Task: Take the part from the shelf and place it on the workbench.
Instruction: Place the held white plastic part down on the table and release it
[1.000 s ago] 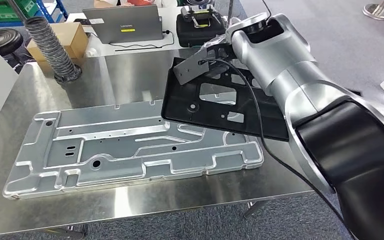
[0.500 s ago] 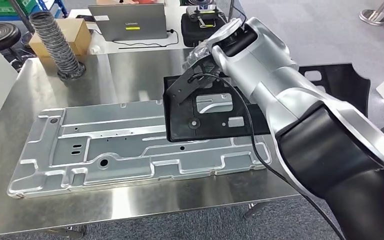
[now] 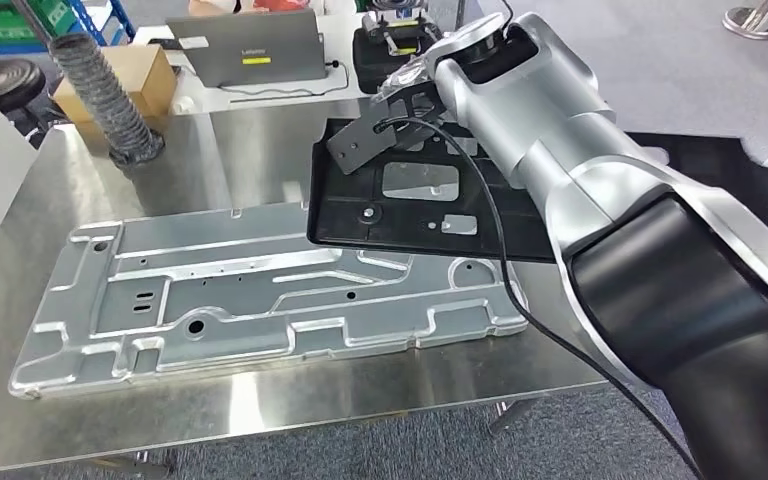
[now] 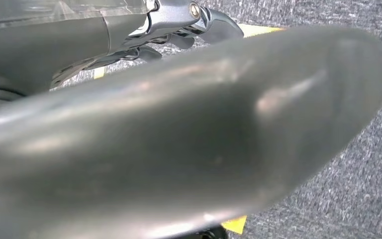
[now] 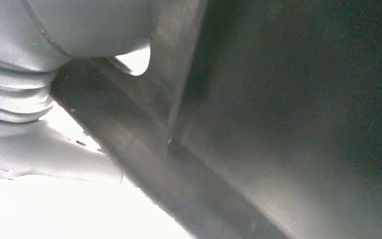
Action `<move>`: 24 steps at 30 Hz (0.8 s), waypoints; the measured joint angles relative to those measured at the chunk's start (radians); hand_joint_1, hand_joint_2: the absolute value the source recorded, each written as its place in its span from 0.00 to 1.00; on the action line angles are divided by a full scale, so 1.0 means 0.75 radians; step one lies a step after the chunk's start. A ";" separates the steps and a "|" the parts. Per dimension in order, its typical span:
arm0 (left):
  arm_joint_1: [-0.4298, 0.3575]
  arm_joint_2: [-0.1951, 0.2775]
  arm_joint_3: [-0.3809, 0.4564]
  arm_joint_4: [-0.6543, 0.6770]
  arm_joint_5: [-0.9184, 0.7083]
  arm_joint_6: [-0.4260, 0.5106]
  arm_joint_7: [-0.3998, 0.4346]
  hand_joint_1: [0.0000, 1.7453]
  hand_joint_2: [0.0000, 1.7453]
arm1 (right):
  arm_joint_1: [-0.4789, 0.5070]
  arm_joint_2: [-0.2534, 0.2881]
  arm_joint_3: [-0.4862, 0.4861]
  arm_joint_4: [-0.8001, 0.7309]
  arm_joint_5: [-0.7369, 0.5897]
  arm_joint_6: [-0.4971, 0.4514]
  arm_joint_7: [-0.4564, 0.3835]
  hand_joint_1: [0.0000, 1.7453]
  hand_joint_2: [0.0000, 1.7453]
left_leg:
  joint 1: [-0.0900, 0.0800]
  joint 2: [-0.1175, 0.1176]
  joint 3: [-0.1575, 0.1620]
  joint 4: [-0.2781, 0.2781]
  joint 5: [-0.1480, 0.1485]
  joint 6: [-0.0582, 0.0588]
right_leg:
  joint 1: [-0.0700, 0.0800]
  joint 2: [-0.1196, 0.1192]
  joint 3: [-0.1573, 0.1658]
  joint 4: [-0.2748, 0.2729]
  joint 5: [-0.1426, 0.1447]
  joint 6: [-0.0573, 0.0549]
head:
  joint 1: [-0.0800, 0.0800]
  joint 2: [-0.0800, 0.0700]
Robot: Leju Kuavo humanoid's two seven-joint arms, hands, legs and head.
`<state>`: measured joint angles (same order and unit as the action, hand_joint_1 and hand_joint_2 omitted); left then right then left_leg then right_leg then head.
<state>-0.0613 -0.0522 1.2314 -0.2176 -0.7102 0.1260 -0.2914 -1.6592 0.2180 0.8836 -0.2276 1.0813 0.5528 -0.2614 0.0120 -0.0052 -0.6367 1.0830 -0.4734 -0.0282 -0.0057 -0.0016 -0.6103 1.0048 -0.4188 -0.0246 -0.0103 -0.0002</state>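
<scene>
Reaching in from the near right of the steel workbench (image 3: 260, 400), the robot's silver right arm (image 3: 600, 180) stretches out over a black plastic panel (image 3: 400, 215). The right hand (image 3: 405, 95) is mostly hidden behind the wrist and a grey bracket; its fingers sit at the panel's far edge, and the right wrist view has the ribbed cover (image 5: 10, 94) pressed against dark plastic, so it appears to grip the panel, though how far the fingers spread cannot be told. The panel's long axis runs left to right, its left end overlapping the far right corner of the large stamped aluminium plate (image 3: 240, 290), its right end passing past the workbench's right edge. Beyond the panel stand a corrugated hose (image 3: 100, 90), a cardboard box (image 3: 150, 75), a laptop (image 3: 250, 45) and a black case (image 3: 395, 50). The left hand (image 4: 179, 15) hangs above grey carpet, its fingers curled.
</scene>
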 joint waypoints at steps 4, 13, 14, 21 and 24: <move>0.000 -0.003 0.013 0.000 -0.002 -0.001 0.000 0.00 0.00 | -0.011 -0.001 -0.053 0.005 -0.007 0.057 0.039 0.00 0.00 | 0.004 0.000 -0.123 0.288 -0.116 -0.014 | 0.003 0.002 0.001 0.000 0.000 -0.005 | -0.002 0.000; -0.001 -0.007 0.037 0.000 0.020 0.000 0.000 0.00 0.00 | -0.071 -0.047 -0.146 -0.016 0.004 -0.234 0.034 0.00 0.00 | 0.006 -0.004 0.049 -0.083 0.047 0.025 | 0.013 0.010 -0.012 0.026 -0.014 0.036 | -0.002 0.000; -0.002 -0.007 0.037 0.000 0.018 -0.002 0.000 0.00 0.00 | -0.066 -0.055 -0.130 -0.016 0.036 -0.196 0.019 0.00 0.00 | 0.010 -0.004 0.051 -0.087 0.051 0.033 | 0.012 0.010 -0.020 0.047 -0.031 0.043 | 0.001 0.000; -0.004 -0.008 0.047 0.000 0.007 -0.004 -0.021 0.00 0.00 | 0.015 -0.103 -0.065 -0.090 0.192 -1.218 0.230 0.00 0.00 | 0.008 0.002 0.047 -0.084 0.053 0.049 | 0.000 0.009 -0.165 0.330 -0.117 0.059 | 0.010 0.000; -0.008 -0.007 0.048 0.000 -0.004 -0.012 -0.020 0.00 0.00 | 0.090 -0.162 -0.186 -0.300 0.266 -1.796 0.319 0.00 0.00 | 0.004 -0.004 0.047 -0.081 0.047 0.039 | 0.005 0.008 -0.043 0.074 -0.007 0.044 | 0.009 0.000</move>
<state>-0.0672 -0.0577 1.2671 -0.2174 -0.7135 0.1170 -0.3064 -1.5915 0.0967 0.7442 -0.4528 1.2808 -0.7942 -0.0223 0.0152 -0.0085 -0.6012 1.0219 -0.4378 0.0008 -0.0022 0.0046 -0.6423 1.0603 -0.4238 0.0082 -0.0032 0.0000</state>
